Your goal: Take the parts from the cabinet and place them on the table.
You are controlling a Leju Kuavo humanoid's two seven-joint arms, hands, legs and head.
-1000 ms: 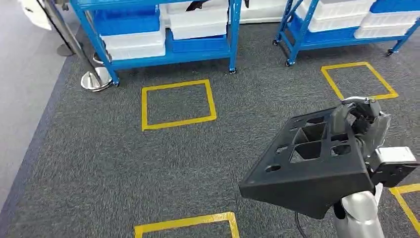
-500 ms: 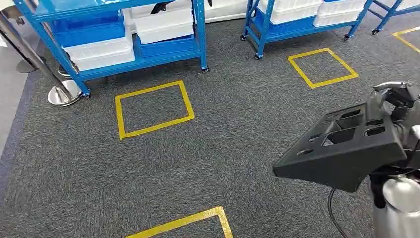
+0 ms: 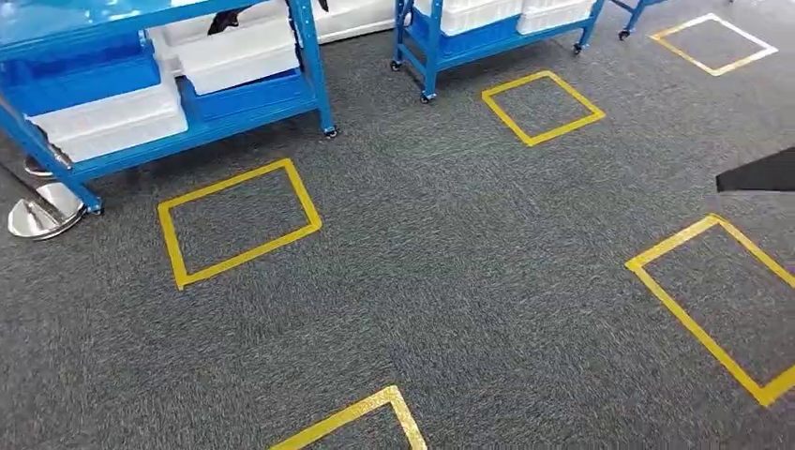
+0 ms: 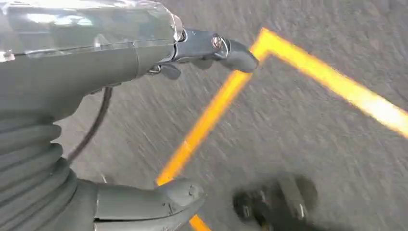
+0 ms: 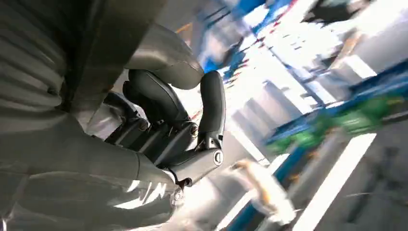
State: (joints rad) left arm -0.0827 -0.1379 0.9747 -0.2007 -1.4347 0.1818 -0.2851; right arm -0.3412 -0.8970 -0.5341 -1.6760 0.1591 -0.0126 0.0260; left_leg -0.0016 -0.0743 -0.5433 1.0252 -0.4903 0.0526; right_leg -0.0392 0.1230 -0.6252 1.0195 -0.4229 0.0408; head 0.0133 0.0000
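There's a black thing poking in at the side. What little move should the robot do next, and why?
Probably turn a bit to look for the table, gripping firmly. A corner of the black part shows at the head view's right edge, and the right hand has its fingers curled in. Ahead lie carpet, yellow tape squares and blue racks, nowhere to set it down.

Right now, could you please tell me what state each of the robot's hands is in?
Left hand: open, holding nothing, hanging over the floor.
Right hand: fingers curled, apparently gripping the black part; the contact itself is hard to see.
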